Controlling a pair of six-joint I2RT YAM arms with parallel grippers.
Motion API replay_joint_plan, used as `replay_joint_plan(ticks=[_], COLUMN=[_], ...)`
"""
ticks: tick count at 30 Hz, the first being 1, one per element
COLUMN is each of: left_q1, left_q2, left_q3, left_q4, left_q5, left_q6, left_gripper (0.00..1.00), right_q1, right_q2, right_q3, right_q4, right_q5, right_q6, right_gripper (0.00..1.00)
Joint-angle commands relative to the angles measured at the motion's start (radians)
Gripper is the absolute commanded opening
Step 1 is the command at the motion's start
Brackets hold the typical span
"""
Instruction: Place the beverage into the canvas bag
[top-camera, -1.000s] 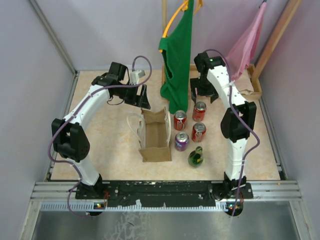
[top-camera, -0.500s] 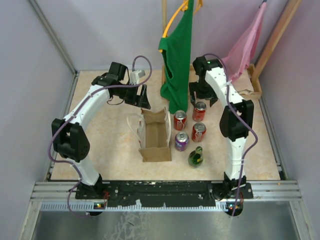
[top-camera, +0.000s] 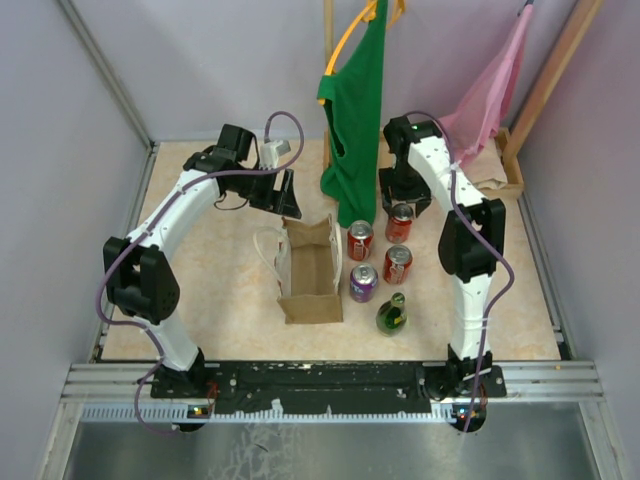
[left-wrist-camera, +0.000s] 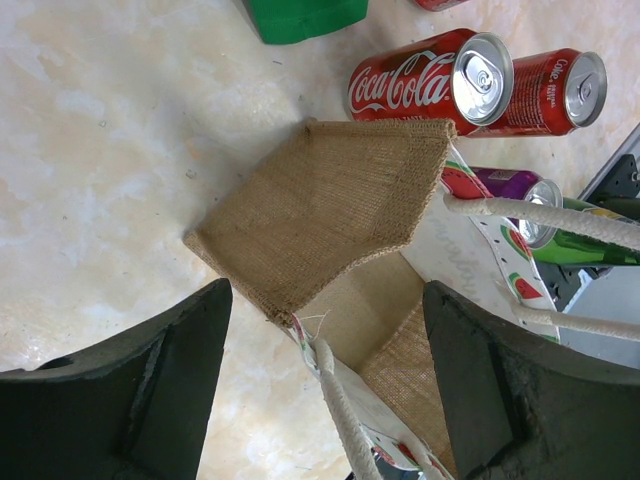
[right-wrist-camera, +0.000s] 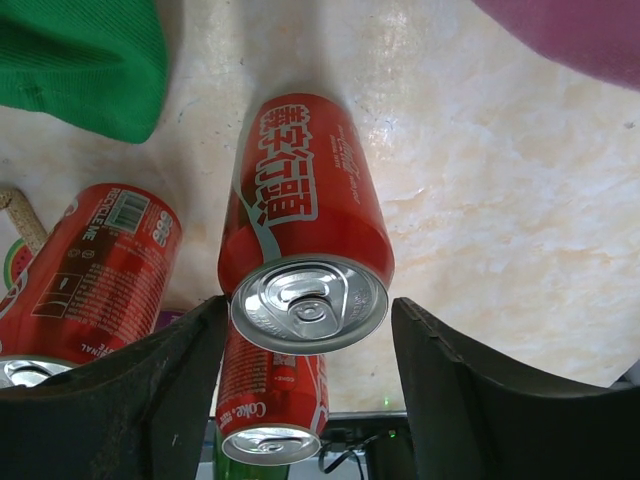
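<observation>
The canvas bag (top-camera: 309, 268) stands open on the table, tan side panels and white handles showing; in the left wrist view its mouth (left-wrist-camera: 370, 300) lies between my fingers. My left gripper (top-camera: 287, 200) (left-wrist-camera: 325, 380) is open over the bag's far end, not touching it. My right gripper (top-camera: 402, 197) (right-wrist-camera: 310, 370) is open, its fingers on either side of the top of a red cola can (top-camera: 399, 222) (right-wrist-camera: 305, 230), with a gap on the right side. Other beverages: two red cans (top-camera: 360, 240) (top-camera: 398, 264), a purple can (top-camera: 363, 283), a green bottle (top-camera: 391, 314).
A green cloth (top-camera: 352, 120) hangs just behind the cans and a pink cloth (top-camera: 490, 85) hangs at the back right. A wooden tray (top-camera: 505, 175) sits at the right rear. Purple walls enclose the table.
My right gripper has moved forward and down from behind the far red can until its fingers flank the can's top. The left arm and bag have not moved.
</observation>
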Motion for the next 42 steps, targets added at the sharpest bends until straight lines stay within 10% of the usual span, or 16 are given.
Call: replay_joint_plan(ticks=[1, 20, 34, 36, 42], left_q1=[0.006, 0.006, 0.006, 0.006, 0.006], left_q2=[-0.016, -0.007, -0.001, -0.001, 0.001], left_q3=[-0.007, -0.006, -0.007, -0.007, -0.006], left_q4=[0.015, 0.011, 0.005, 0.005, 0.005], left_q5=[0.019, 0.022, 0.025, 0.026, 0.033], left_q6=[0.015, 0.027, 0.034, 0.034, 0.034], left_gripper=[0.83, 0.82, 0.82, 0.82, 0.82], right_q1=[0.008, 0.008, 0.008, 0.008, 0.008], right_q2=[-0.004, -0.008, -0.007, -0.008, -0.027], right_q3=[0.021, 0.033, 0.027, 0.018, -0.039], right_q4=[0.004, 0.006, 0.005, 0.009, 0.046], right_q5=[0.007, -0.037, -0.023, -0.022, -0.015], right_q6=[-0.016, -0.011, -0.008, -0.008, -0.012], right_gripper=[0.62, 0.67, 0.29, 0.36, 0.99])
